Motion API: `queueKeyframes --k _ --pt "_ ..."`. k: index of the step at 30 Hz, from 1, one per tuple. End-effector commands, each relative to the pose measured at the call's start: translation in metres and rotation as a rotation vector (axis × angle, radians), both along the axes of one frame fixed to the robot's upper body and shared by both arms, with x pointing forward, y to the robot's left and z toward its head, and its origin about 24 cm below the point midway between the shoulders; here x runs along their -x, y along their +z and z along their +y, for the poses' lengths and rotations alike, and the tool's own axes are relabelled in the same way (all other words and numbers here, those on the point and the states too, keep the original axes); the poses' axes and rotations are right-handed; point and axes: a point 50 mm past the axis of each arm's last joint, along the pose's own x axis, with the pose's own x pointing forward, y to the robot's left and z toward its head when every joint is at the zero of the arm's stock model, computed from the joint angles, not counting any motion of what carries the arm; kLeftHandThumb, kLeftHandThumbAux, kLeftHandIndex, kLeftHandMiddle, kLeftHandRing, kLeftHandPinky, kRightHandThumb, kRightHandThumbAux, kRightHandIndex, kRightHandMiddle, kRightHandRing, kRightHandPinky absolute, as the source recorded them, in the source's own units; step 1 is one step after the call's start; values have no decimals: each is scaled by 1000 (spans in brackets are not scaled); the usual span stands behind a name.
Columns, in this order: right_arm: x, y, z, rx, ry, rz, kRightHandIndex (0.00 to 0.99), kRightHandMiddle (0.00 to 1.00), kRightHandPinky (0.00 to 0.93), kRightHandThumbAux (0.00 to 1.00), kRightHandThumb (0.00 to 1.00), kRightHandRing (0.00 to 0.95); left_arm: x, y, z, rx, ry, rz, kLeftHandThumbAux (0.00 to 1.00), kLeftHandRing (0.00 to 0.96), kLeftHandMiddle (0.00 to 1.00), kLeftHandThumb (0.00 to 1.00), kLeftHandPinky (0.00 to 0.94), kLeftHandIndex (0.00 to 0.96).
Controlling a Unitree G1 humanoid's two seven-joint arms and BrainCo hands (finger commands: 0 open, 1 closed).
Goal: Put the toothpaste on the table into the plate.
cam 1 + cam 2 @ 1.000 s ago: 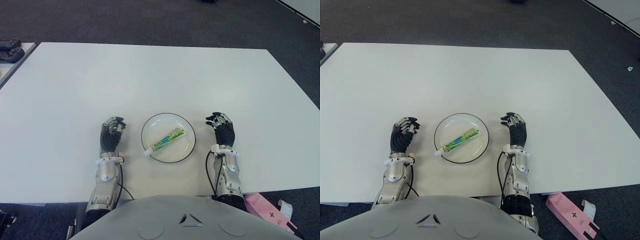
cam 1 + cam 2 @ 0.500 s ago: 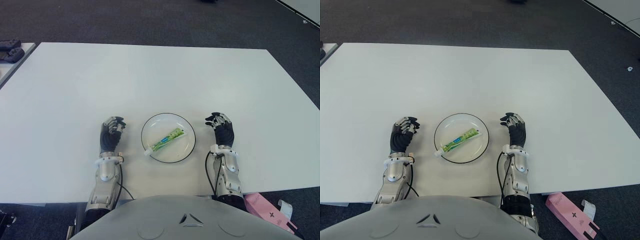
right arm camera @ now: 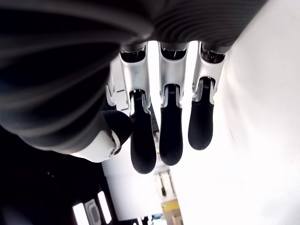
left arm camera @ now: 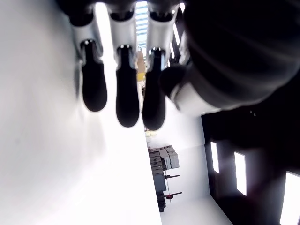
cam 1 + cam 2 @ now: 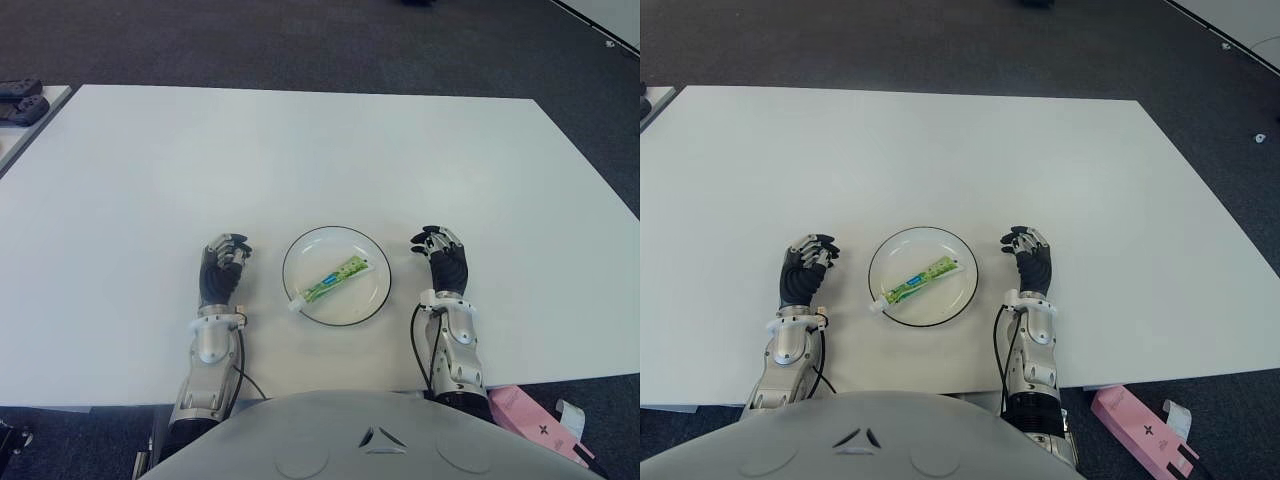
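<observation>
Lying diagonally in the round white black-rimmed plate (image 5: 372,302) near the tabletop's (image 5: 300,150) front edge, the green-and-white toothpaste tube (image 5: 333,279) is judged light, soft, slippery — best pinched mid-body; left hand (image 5: 220,272) and right hand (image 5: 446,262), flanking the plate, are loosely curled and hold nothing.

A pink box (image 5: 528,415) lies on the dark carpet (image 5: 300,40).

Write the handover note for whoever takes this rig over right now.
Left hand: empty, fingers relaxed, on the left of the plate.
Right hand: empty, fingers relaxed, on the right of the plate.
Toothpaste: lies diagonally in the plate, cap end at the near-left rim.
Done: toothpaste is in the plate on the white table.
Left: nothing apparent; neither hand holds anything.
</observation>
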Motion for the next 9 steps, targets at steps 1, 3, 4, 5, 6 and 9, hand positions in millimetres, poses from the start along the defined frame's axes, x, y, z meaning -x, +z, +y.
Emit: queueKeyframes --k 1,3,4,5,6,9 --pt "11 -17 7 -30 -19 118 431 556 535 723 709 542 9 -10 2 9 0 75 721 531 528 704 532 430" --pt "12 -17 8 -29 -17 127 431 554 531 723 709 542 9 -9 2 17 -1 76 721 534 530 703 532 430" --pt "12 -17 8 -29 -16 130 431 552 529 723 709 541 9 -9 2 22 -2 77 721 533 529 703 530 430" --pt "12 -17 9 -29 -14 133 431 552 529 723 709 541 9 -9 2 29 -3 78 721 533 529 703 529 430" --pt "13 -18 9 -29 -13 134 431 551 528 723 709 540 9 -9 2 34 -3 79 721 532 527 703 527 430" --pt "14 -17 12 -29 -4 140 431 549 533 723 708 540 10 -8 2 78 1 84 721 530 526 703 522 430"
